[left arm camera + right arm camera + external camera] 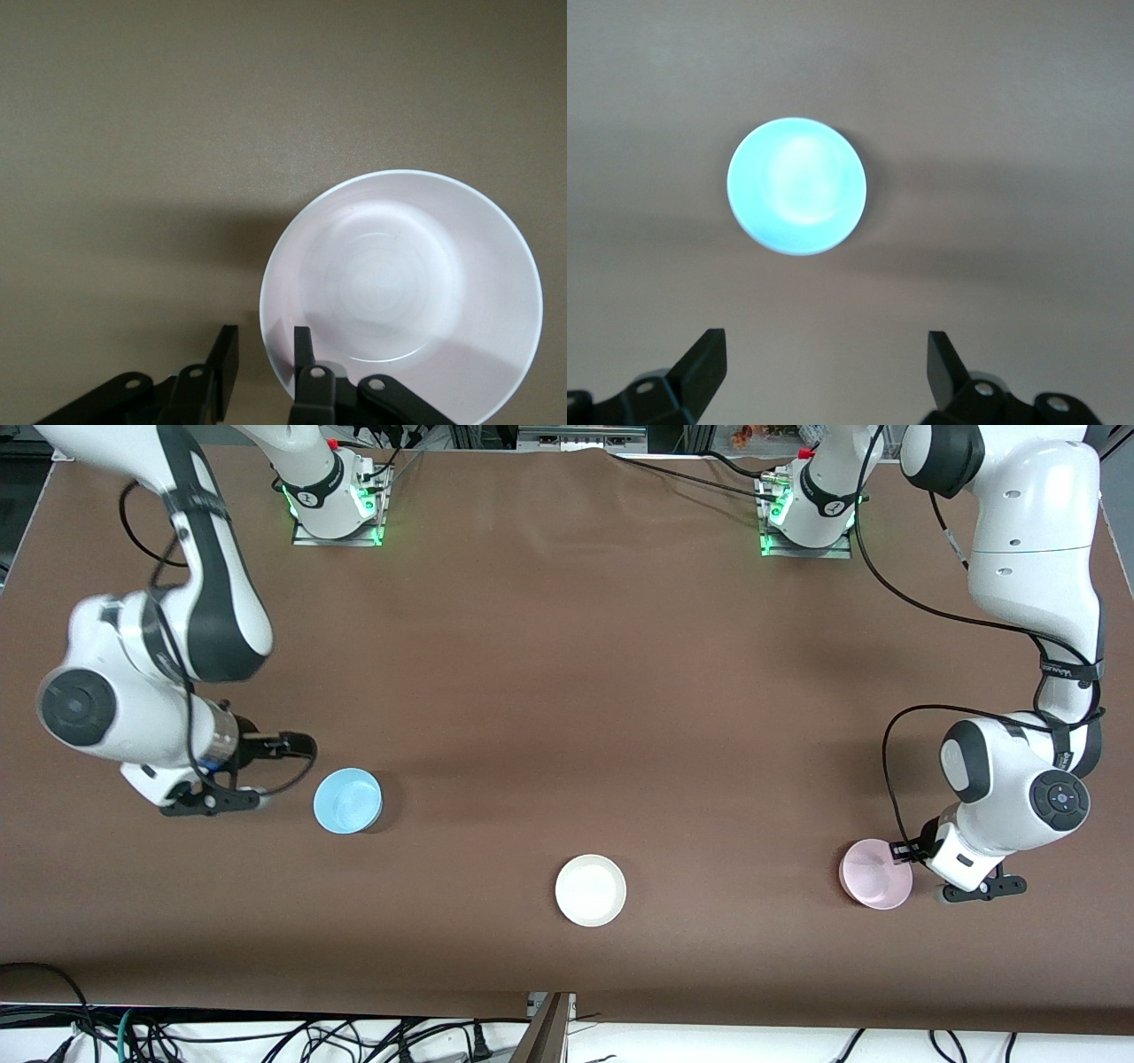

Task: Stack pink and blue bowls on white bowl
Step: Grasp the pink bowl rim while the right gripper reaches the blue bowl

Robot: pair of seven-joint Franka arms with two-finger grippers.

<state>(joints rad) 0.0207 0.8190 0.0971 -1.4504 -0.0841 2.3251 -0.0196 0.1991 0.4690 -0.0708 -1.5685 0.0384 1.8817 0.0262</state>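
While wrist views show left gripper (pixel 266 350) pinching pink bowl's (pixel 400 297) rim, right gripper (pixel 826 354) gapes.

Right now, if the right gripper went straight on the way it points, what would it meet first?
Probably the light sky-blue round plastic bowl, which lies ahead of the open right gripper. Only bare brown table shows between them, though the gripper's height is unclear.

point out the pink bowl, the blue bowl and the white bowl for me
pink bowl (pixel 873 872), front view, on the middle of its inside
blue bowl (pixel 346 800), front view, on the middle of its inside
white bowl (pixel 590 889), front view, on the middle of its inside
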